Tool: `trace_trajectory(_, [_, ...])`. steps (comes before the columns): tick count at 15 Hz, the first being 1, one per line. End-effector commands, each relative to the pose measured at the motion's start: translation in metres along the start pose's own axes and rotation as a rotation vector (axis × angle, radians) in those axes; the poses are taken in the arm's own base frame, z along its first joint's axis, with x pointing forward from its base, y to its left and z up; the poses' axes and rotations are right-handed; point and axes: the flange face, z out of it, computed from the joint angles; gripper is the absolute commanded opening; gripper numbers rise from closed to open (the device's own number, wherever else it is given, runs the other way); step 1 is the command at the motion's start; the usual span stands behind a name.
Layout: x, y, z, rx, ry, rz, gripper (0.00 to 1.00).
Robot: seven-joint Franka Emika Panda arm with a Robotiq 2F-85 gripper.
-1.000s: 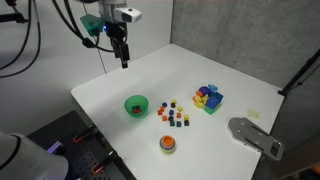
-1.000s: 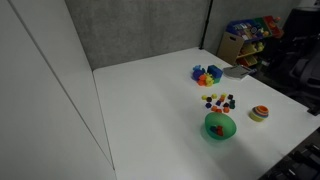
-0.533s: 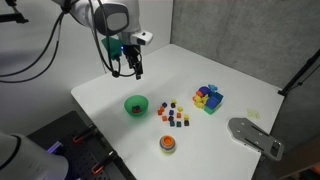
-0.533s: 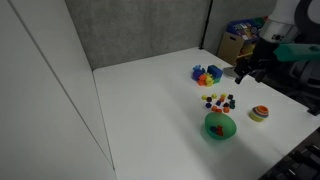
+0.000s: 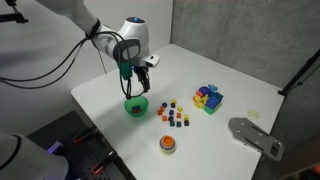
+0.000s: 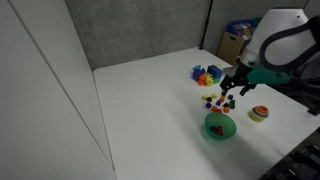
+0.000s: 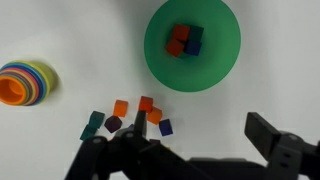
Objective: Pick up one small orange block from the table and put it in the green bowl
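Note:
The green bowl (image 5: 144, 102) stands near the table's front edge and also shows in an exterior view (image 6: 228, 122). In the wrist view the green bowl (image 7: 222, 58) holds a red and a blue block. Several tiny cubes (image 5: 173, 114) lie beside it, also seen in an exterior view (image 6: 218, 101). Among them the wrist view shows small orange blocks (image 7: 121, 107) on the table. My gripper (image 5: 135, 88) hangs well above the table, roughly over the cubes (image 6: 228, 92). In the wrist view the gripper (image 7: 185, 140) is open and empty.
A loose cluster of larger coloured blocks (image 5: 208, 98) sits further back, also in an exterior view (image 6: 207, 74). A stack of nested, many-coloured cups stands near the front edge and at the left of the wrist view (image 7: 25, 82). A grey plate (image 5: 255, 136) sits at the table's corner.
The arm has come down from high above the table towards the green bowl and the tiny cubes. The objects have not moved.

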Motion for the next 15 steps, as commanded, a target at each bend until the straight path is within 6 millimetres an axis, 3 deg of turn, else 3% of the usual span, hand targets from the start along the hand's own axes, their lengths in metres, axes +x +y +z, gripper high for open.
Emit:
trace_trajectory(1, [0.024,-0.006,0.032,-0.013,0.012,0.051,1.0])
trace_trajectory(3, [0.031,-0.008,0.042,-0.01,0.012,0.066,1.0])
trace_trajectory(4, [0.019,-0.002,0.037,-0.01,0.001,0.039,1.0])
trace_trajectory(8, [0.02,-0.003,0.044,-0.017,-0.006,0.039,1.0])
trace_trajectory(15, [0.048,0.003,0.091,-0.053,0.022,0.175,1.0])
